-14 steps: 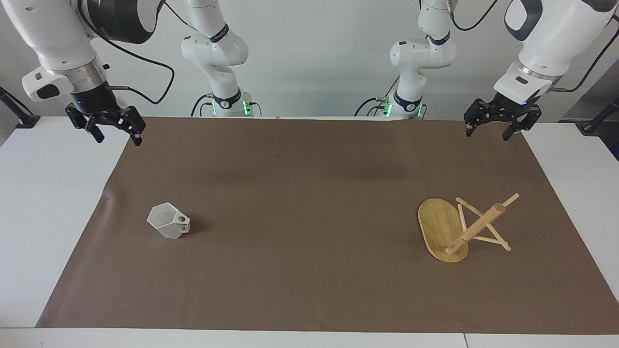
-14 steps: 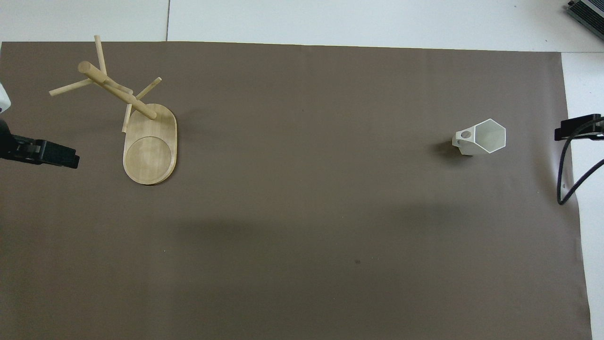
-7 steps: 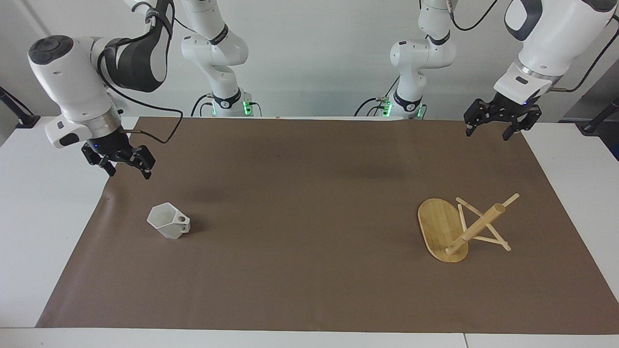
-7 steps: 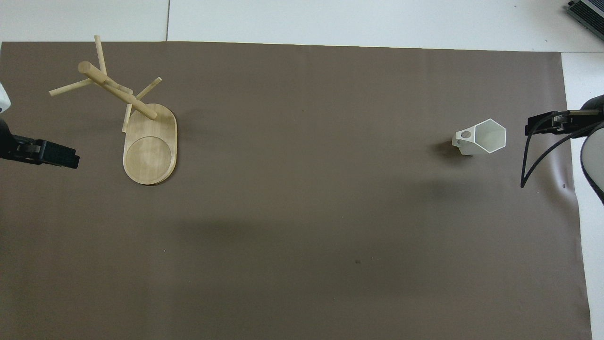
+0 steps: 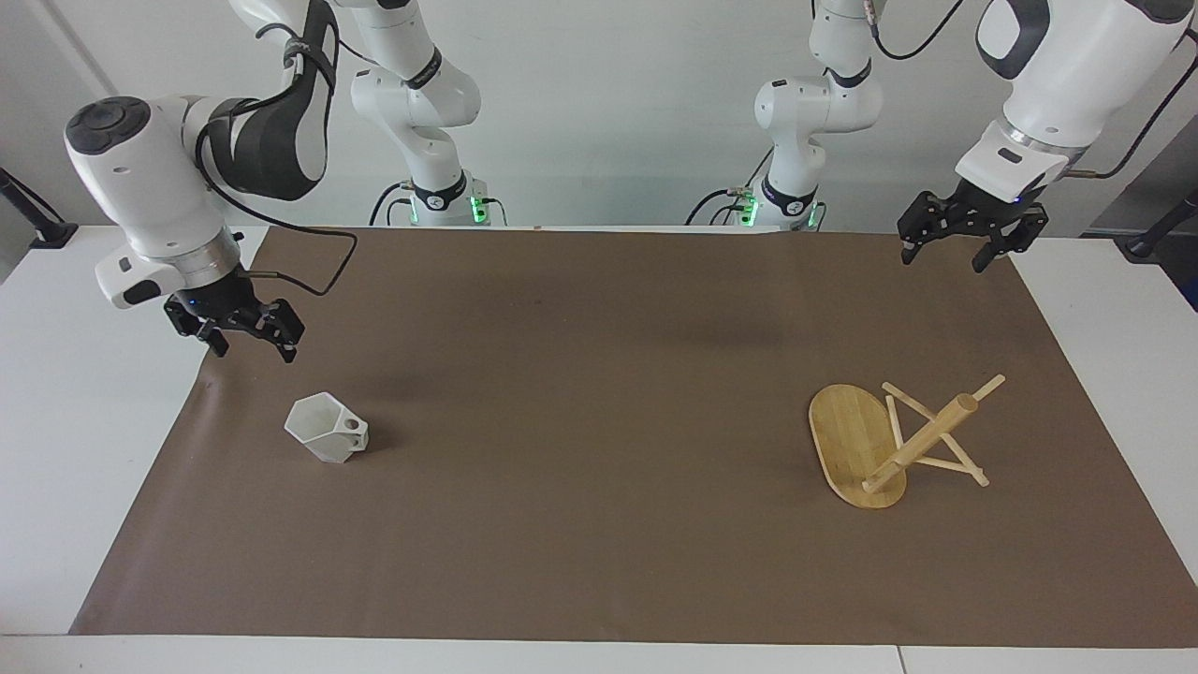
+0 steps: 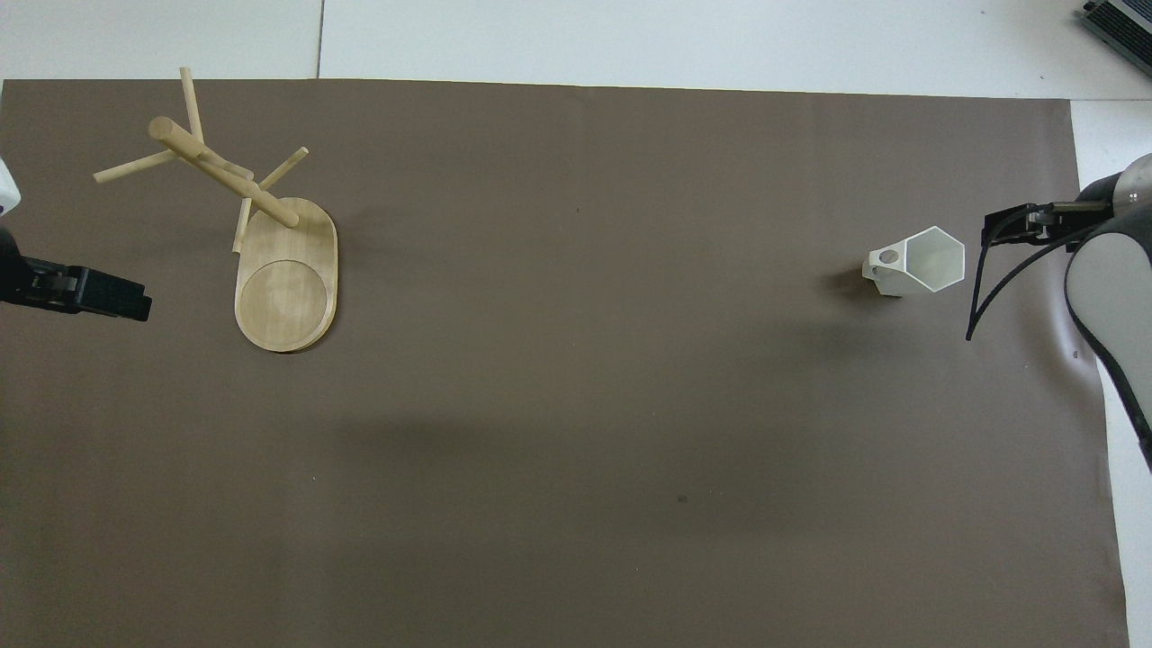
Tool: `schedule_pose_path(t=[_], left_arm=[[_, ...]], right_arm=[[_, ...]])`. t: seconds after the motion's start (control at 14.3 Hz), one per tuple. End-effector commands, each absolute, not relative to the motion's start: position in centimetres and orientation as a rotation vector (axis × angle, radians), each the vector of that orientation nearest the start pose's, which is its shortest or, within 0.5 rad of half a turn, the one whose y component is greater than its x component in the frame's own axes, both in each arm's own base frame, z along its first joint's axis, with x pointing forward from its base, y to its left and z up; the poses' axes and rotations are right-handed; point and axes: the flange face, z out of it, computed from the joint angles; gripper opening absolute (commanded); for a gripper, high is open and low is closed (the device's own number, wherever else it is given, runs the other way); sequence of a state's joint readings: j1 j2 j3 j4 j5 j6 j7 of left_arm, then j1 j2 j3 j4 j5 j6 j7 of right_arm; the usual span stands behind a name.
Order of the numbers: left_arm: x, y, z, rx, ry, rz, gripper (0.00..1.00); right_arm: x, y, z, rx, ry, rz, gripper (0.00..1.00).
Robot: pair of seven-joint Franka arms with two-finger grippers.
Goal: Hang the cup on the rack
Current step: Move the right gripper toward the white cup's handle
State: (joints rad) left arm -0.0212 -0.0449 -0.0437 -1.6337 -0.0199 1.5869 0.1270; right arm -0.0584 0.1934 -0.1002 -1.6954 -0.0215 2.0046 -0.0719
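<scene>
The cup [image 5: 327, 436] stands upright on the brown mat [image 5: 599, 449] toward the right arm's end of the tabletop [image 5: 65, 421], its hexagonal rim up and its pierced handle pointing toward the middle of the mat. In the facing view, the right gripper [image 5: 240, 335] hangs in the air at about 11 o'clock from the cup, over the mat's edge and clear of the cup, jaws open and holding nothing. The rack [image 5: 894, 443] stands on its oval base toward the left arm's end, well apart from the cup, pegs crossing its post. The left gripper [image 5: 969, 241] hovers at about 1 o'clock from the rack, over the mat's corner nearest the robots, jaws open and empty; this arm waits.
</scene>
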Motion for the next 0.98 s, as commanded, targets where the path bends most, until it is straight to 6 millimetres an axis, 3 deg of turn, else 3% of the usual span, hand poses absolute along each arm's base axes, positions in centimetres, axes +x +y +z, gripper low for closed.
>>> schedule_pose_path(t=[0.0,0.49,0.91], left_arm=[[53.8,-3.6,62.2,-3.135,0.296,0.019,1.0],[53.8,-3.6,62.2,-3.135,0.296,0.019,1.0],[53.8,-3.6,62.2,-3.135,0.296,0.021,1.0]], right_arm=[[62.9,-9.8,47.3,-3.185,0.096,-0.196,1.0],[63.1,-9.8,42.6,-3.187,0.091,-0.22,1.0],[63.4,-9.9,40.9,-3.189,0.091,-0.242,1.0]])
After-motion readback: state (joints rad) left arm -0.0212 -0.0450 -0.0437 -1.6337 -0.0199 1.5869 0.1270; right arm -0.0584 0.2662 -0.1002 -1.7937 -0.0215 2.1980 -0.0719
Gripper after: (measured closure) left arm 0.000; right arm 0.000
